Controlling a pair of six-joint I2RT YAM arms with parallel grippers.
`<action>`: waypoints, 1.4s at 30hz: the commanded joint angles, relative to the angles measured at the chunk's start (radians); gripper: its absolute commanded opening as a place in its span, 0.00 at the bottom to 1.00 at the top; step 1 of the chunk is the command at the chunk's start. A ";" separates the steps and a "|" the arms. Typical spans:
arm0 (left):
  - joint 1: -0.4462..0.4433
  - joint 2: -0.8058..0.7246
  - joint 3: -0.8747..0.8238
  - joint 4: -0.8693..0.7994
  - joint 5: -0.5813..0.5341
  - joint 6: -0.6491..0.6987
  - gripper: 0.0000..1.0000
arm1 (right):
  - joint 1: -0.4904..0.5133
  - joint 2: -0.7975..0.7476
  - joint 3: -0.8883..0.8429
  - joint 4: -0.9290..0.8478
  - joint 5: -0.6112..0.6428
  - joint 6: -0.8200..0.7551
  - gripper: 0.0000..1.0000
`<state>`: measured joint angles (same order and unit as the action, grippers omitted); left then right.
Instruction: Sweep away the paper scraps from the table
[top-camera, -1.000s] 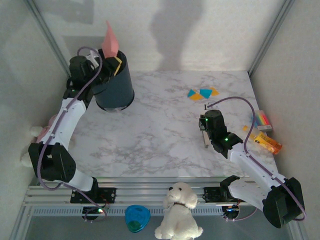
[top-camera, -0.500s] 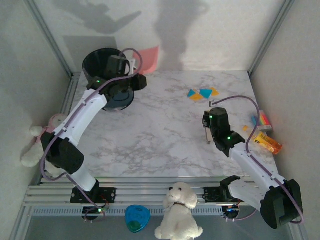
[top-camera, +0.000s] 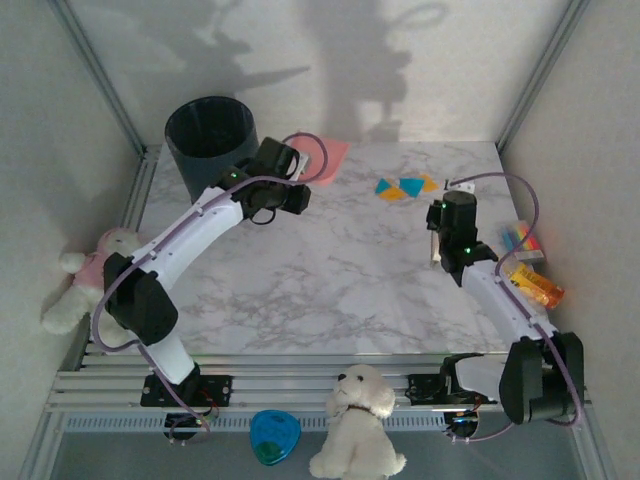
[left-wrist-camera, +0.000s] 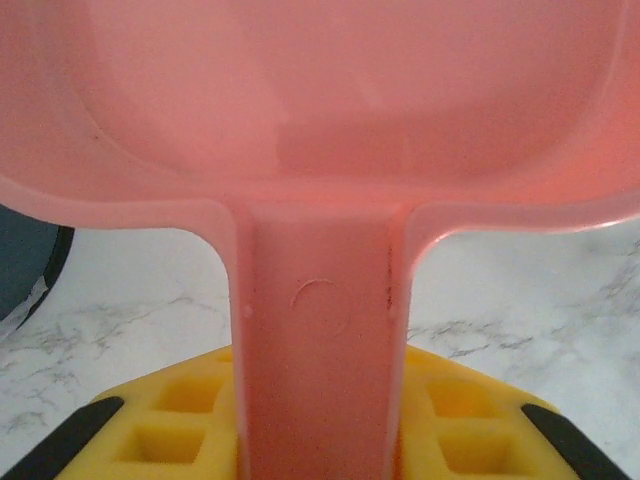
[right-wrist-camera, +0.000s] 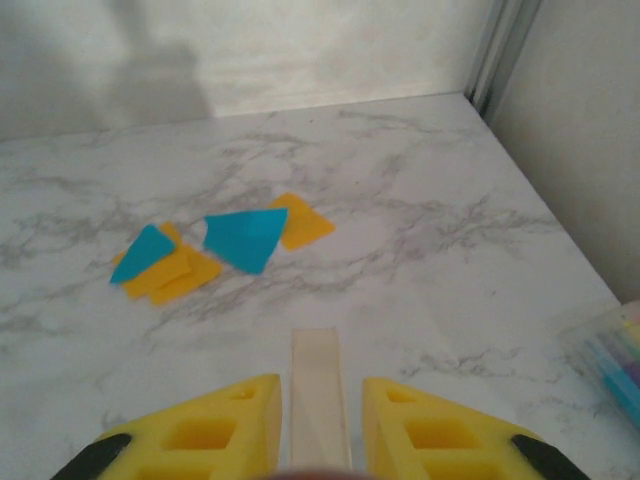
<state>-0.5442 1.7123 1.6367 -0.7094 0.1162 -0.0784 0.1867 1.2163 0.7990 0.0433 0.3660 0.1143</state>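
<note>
Right gripper (top-camera: 440, 232) sits over the right-centre of the table (top-camera: 300, 290), fingers clamped on a pale flat strip (right-wrist-camera: 320, 385) that juts forward between the yellow pads (right-wrist-camera: 225, 425). Paper scraps (top-camera: 405, 187) lie ahead of it, toward the far edge and slightly left; from the right wrist they form one loose cluster (right-wrist-camera: 220, 245), teal triangles overlapping orange-yellow pieces, flat on the marble and clear of the strip's tip. Left gripper (top-camera: 298, 172) is out over the far-left part of the table, closed on the handle of a pink dustpan (top-camera: 328, 160); the left wrist view has the handle (left-wrist-camera: 315, 350) pinched between the yellow fingers (left-wrist-camera: 170, 430), pan mouth pointing away. Scraps rest to the right of the pan, apart from it. Dark round bin (top-camera: 210, 140) stands at the far-left corner, just behind the left arm. Striped block (top-camera: 525, 240) and orange toy (top-camera: 535, 285) lie by the right edge, near the right arm.
</note>
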 joint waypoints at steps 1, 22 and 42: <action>-0.014 0.019 -0.045 0.003 -0.042 0.051 0.00 | -0.033 0.074 0.085 0.115 0.038 -0.023 0.00; -0.034 0.057 -0.087 -0.023 -0.076 0.082 0.00 | -0.109 0.612 0.498 0.260 0.141 -0.175 0.00; -0.034 0.050 -0.091 -0.027 -0.058 0.085 0.00 | -0.109 0.938 0.899 -0.013 -0.140 -0.319 0.00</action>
<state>-0.5728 1.7515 1.5551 -0.7185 0.0589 -0.0101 0.0772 2.1250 1.6638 0.0818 0.3237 -0.1417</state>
